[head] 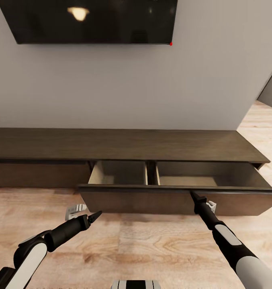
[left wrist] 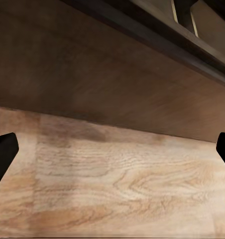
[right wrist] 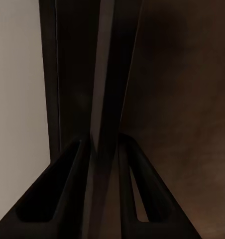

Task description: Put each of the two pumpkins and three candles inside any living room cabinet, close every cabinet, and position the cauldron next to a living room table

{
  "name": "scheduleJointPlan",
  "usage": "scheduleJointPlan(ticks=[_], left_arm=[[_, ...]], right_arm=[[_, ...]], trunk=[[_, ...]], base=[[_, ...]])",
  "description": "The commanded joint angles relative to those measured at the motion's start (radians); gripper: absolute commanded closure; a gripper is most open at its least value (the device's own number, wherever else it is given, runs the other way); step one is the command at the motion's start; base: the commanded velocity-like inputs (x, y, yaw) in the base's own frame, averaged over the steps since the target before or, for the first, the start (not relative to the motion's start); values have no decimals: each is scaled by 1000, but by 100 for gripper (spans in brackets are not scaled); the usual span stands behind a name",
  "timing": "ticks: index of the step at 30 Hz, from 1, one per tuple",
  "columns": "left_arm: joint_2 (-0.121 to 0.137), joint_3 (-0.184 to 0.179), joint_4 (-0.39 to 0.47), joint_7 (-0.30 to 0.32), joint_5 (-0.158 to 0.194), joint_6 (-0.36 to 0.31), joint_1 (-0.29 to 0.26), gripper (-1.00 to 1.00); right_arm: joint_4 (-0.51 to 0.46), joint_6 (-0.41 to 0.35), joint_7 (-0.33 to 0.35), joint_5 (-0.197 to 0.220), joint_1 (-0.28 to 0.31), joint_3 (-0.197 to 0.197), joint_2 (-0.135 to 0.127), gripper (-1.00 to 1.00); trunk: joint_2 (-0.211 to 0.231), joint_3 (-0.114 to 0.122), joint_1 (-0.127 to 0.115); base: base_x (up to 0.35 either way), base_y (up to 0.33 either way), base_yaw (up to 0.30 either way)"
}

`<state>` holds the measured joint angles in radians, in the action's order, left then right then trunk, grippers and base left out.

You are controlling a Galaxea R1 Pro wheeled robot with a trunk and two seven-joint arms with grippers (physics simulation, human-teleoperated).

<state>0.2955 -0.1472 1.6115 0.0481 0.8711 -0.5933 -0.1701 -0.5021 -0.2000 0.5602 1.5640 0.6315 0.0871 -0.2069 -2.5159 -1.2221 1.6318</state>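
Your right gripper [head: 194, 195] sits at the top edge of the pulled-out drawer front [head: 152, 200] of the cabinet [head: 123, 144], and in the right wrist view its two fingers [right wrist: 67, 189] stand narrowly apart with the thin dark panel edge running down between them, so they look pinched onto that drawer front. Your left gripper [head: 96, 216] hangs low over the wood floor [head: 152, 249], just short of the same drawer front and apart from it; in the left wrist view its fingertips [left wrist: 3, 154] sit at opposite borders of the picture, spread wide with nothing between them but floor and the brown panel. The drawer is drawn well out and shows two pale compartments [head: 119, 173], both bare as far as you can see; the front wall hides their near floor. The cabinet's left end is cut off by the picture edge, and the wall TV [head: 91, 20] is cropped at the top.
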Motion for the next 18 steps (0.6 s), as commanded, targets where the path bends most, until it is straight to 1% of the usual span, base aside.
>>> scheduleJointPlan(ticks=[1, 11, 15, 18], left_arm=[[1, 0, 1, 1, 2, -3, 0, -100], [1, 1, 1, 1, 2, -3, 0, -100], [1, 1, 1, 1, 3, -3, 0, -100], [1, 1, 1, 1, 12, -3, 0, -100]], right_arm=[[2, -3, 6, 18, 1, -1, -2, 100], [2, -3, 6, 18, 1, -1, -2, 100], [2, -3, 6, 18, 1, -1, -2, 100], [2, -3, 6, 18, 1, -2, -2, 100]], trunk=[[0, -1, 0], [0, -1, 0], [0, -1, 0], [0, -1, 0]], base=[[-175, 0, 0], [-117, 0, 0], [-186, 0, 0], [-119, 0, 0]])
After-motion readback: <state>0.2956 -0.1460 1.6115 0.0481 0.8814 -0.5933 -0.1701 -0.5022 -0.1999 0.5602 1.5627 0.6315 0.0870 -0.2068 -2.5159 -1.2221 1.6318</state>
